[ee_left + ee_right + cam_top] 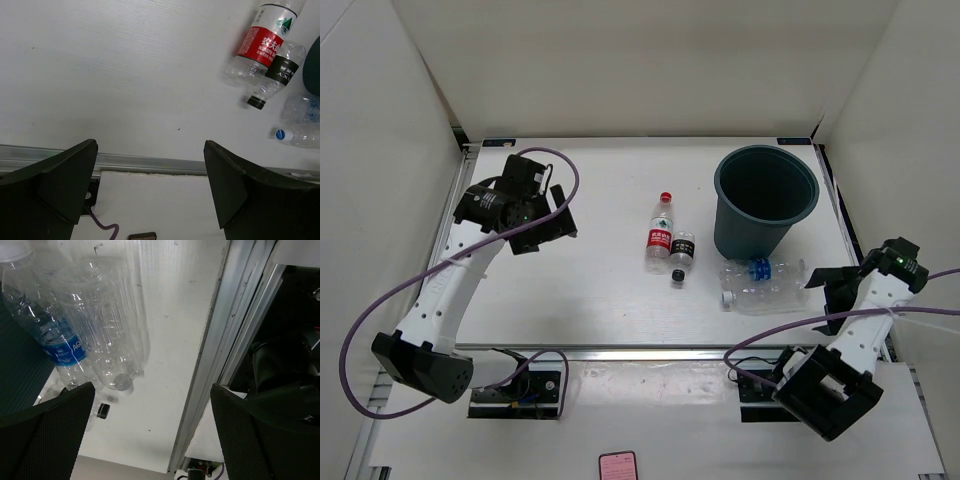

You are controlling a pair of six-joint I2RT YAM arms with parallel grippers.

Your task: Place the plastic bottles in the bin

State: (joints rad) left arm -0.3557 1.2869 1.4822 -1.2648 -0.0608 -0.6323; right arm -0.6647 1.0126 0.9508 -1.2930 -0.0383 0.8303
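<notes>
Looking down at the white desk (600,180), I see all four bottles lying outside the round dark teal plastic bin (750,235), which stands upright at the upper right of the overhead view. The clear bottle with the blue label (760,268) and the clear unlabelled bottle (765,293) lie side by side, touching, right at the bin's foot. The right pincer (826,293) hangs just beside their ends at the lower right, spread wide and holding nothing.

That is where I'd expect trouble. Closing on one of the pair could nudge its neighbour into a roll, and thin slick plastic may buckle or squirt out of a hard pinch. A careless approach could also bump the bin and shift it.

Nearer the middle, the clear red-capped, red-labelled bottle (661,232) and the black-capped, black-labelled one (682,255) lie touching, so lifting either may set the other rolling. The left pincer (552,228), at centre left, is likewise spread and empty, well apart from them.
</notes>
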